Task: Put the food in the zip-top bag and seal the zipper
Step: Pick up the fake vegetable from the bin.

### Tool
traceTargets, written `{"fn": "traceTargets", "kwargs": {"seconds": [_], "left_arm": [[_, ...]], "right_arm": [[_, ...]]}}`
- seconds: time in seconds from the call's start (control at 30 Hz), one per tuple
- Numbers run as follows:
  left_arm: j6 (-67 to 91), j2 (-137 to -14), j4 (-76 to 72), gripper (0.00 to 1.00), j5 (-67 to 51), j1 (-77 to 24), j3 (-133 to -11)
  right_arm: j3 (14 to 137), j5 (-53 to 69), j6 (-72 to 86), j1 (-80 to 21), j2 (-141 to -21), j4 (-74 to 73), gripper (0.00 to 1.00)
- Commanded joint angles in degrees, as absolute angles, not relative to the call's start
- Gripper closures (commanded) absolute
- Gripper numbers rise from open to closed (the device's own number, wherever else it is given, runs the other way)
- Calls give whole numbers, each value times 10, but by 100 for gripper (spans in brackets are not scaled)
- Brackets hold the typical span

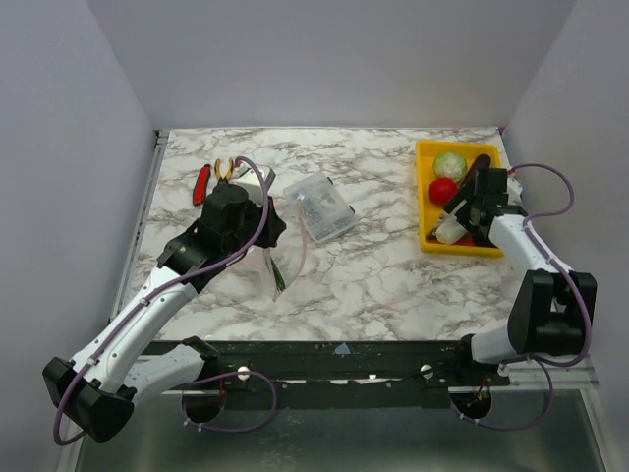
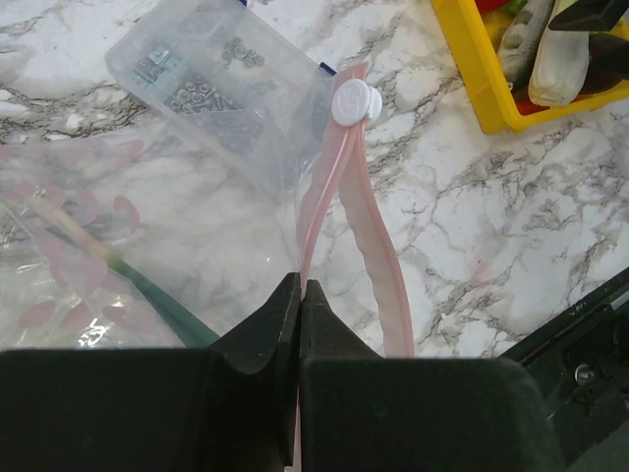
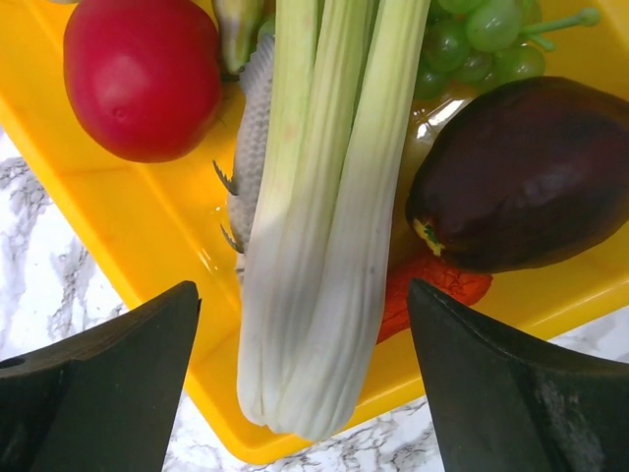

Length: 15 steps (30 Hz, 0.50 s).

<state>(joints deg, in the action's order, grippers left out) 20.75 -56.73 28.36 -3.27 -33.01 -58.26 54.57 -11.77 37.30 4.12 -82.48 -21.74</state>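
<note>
My left gripper (image 1: 263, 224) is shut on the pink zipper strip (image 2: 339, 197) at the mouth of the clear zip-top bag (image 2: 147, 216), with its white slider (image 2: 355, 101) at the far end. A long green stalk (image 2: 157, 303) lies inside the bag (image 1: 278, 267). My right gripper (image 3: 303, 295) is open over the yellow tray (image 1: 429, 211), one jaw on each side of a pale green celery stalk (image 3: 324, 197), not touching it. In the tray are a red round fruit (image 3: 142, 74), a dark maroon eggplant (image 3: 526, 172), green grapes (image 3: 482, 39) and a cabbage ball (image 1: 450, 164).
A rigid clear box (image 1: 319, 208) of screws stands just beyond the bag. A red cutter knife and yellow-handled pliers (image 1: 214, 174) lie at the back left. A grey fish-shaped piece (image 3: 251, 147) and an orange-red piece (image 3: 437, 285) also lie in the tray.
</note>
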Motion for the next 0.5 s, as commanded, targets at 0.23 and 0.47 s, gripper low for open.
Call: {"fn": "traceTargets", "kwargs": {"seconds": [0.23, 0.47], "left_arm": [[209, -558, 263, 100, -75, -330, -576], [205, -556, 264, 100, -67, -329, -575]], "right_arm": [[546, -142, 403, 45, -855, -207, 12], [535, -106, 524, 46, -864, -161, 18]]}}
